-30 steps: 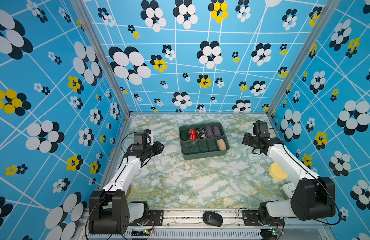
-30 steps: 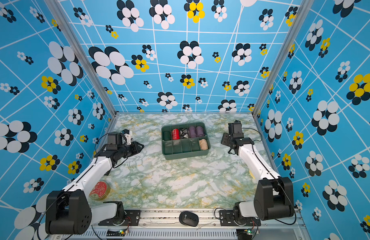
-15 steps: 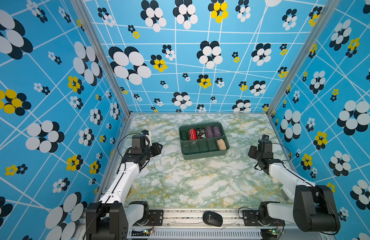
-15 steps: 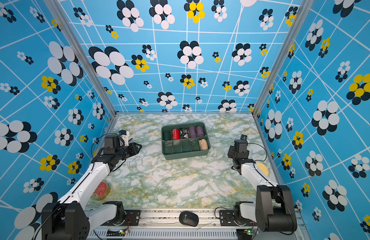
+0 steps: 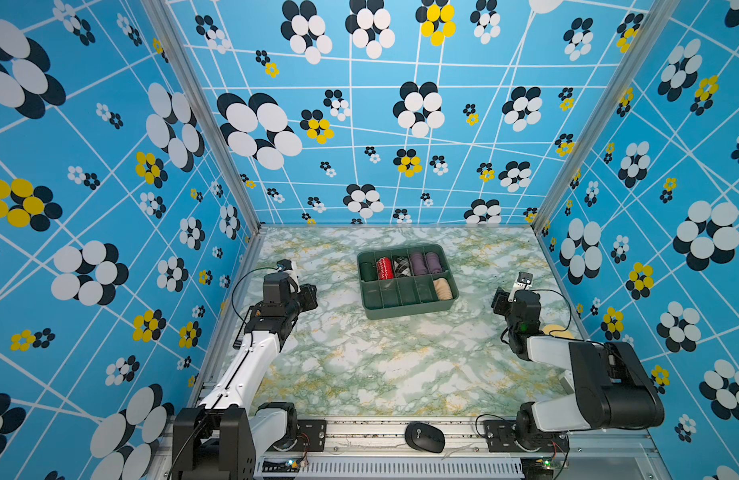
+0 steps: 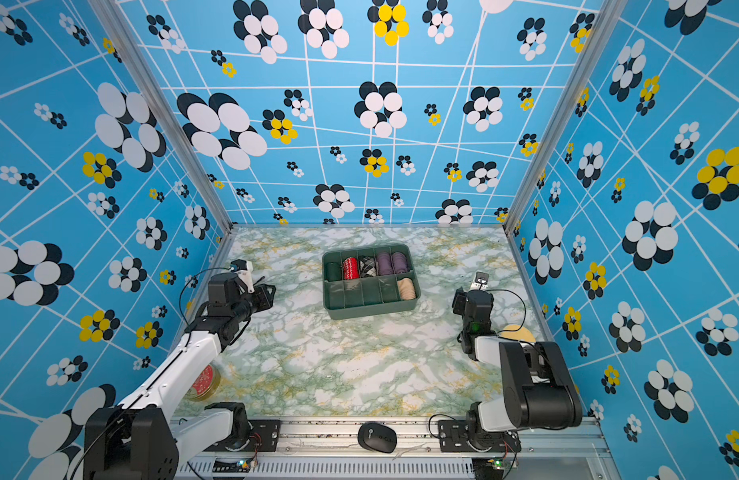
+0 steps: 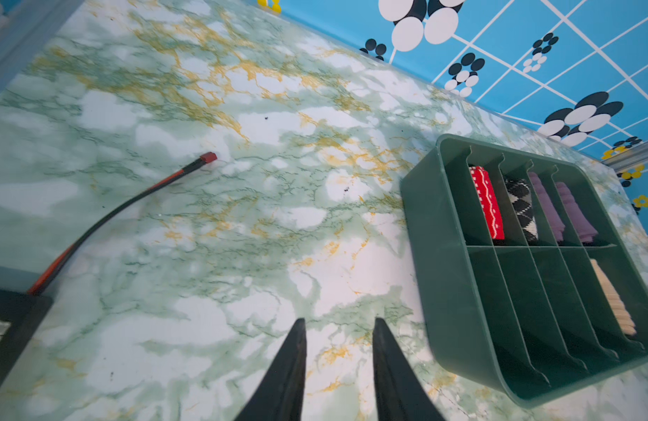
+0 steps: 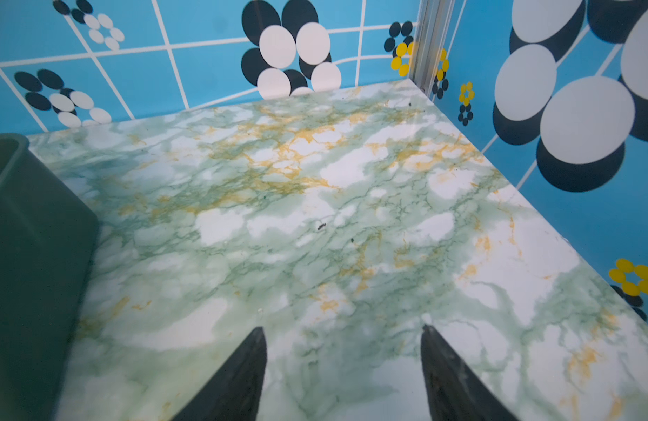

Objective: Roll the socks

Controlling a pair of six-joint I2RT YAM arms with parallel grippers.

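Nearest of all, well in front of the green organizer tray (image 5: 405, 312), a black computer mouse (image 5: 424, 436) is lying on the metal rail. Front-left of the tray, a round red-lidded tin (image 6: 203, 381) is sitting on the marble-patterned surface (image 5: 359, 365), largely hidden under the left arm. Front-right of the tray, a pale yellow disc (image 5: 556, 331) is peeking out from behind the right arm; what it is cannot be made out.

The left gripper (image 7: 338, 322) is hovering left of the tray, its jaws standing narrowly apart with nothing between them. A red-and-black cable (image 7: 114, 215) is arching through the left wrist view, its lower end cut off. The right gripper (image 8: 341, 328) is hovering right of the tray, jaws spread wide and empty; only one corner of the tray is showing in its wrist view.

In the tray's near row, the socks (image 5: 442, 289) are sitting as a tan ribbed bundle in the rightmost compartment. The far row is holding, left to right, a dark green roll (image 5: 367, 270) that is hard to tell from the tray, a red roll with white pattern (image 5: 383, 268), a black-and-white argyle roll (image 5: 401, 266) and two purple rolls (image 5: 425, 262).
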